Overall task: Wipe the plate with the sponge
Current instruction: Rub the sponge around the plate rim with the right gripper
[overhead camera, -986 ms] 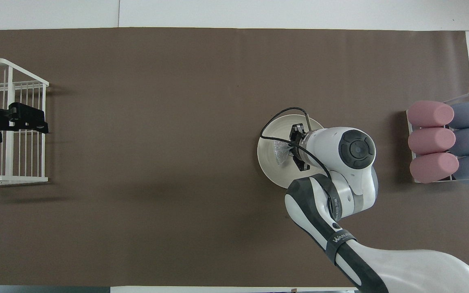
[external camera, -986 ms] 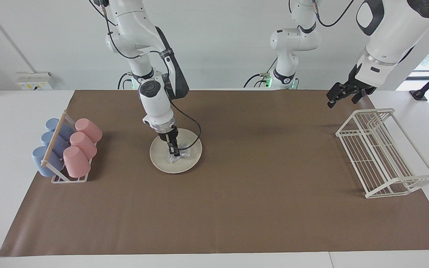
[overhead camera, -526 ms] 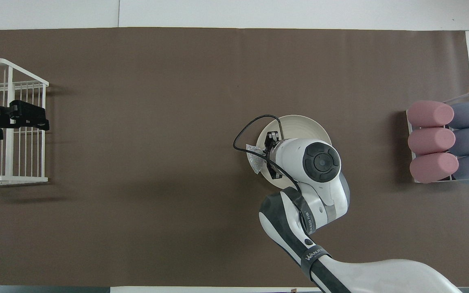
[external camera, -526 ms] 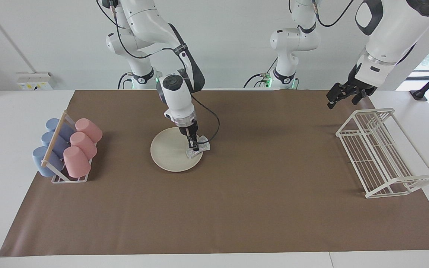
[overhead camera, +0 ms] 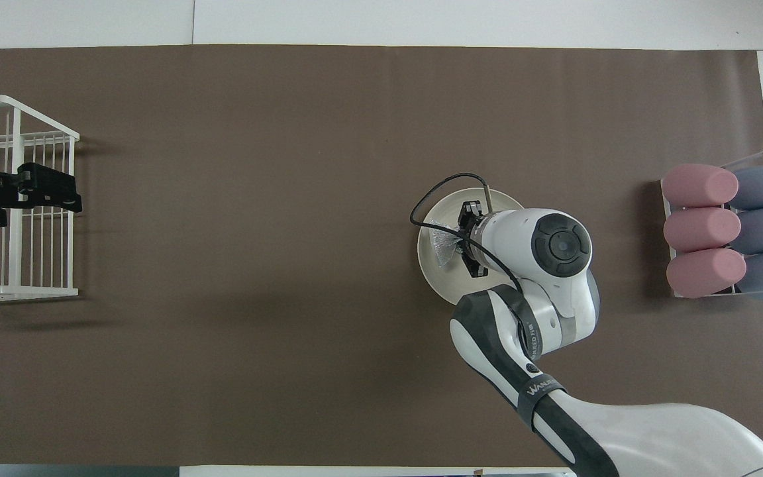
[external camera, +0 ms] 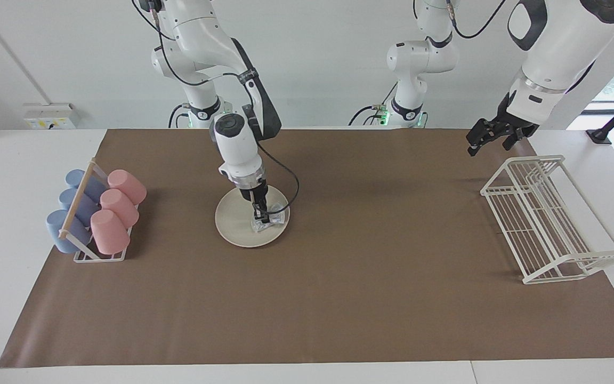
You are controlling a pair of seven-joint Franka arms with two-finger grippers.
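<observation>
Since the earlier frames the sponge [external camera: 266, 221] has come back from the rim of the plate [external camera: 232, 224] toward its middle, carried by the right gripper [external camera: 258, 217]. Its fingers are clenched on the sponge and press it onto the plate, on the part of the plate toward the left arm's end of the worktop [external camera: 339, 298]. I judge this as one more stroke of the wiping, so the task is in progress and not yet finished; the part of the plate toward the cup rack [external camera: 96, 213] is bare now and probably needs a pass.

Around the plate the brown mat [overhead camera: 255, 199] is open toward the left arm's end, so a stroke that passes the plate's rim meets nothing. The cup rack stands well apart from the plate.

Over the wire rack [external camera: 547, 218], far from the plate, the left gripper [external camera: 491, 137] waits with its fingers released, holding nothing.
</observation>
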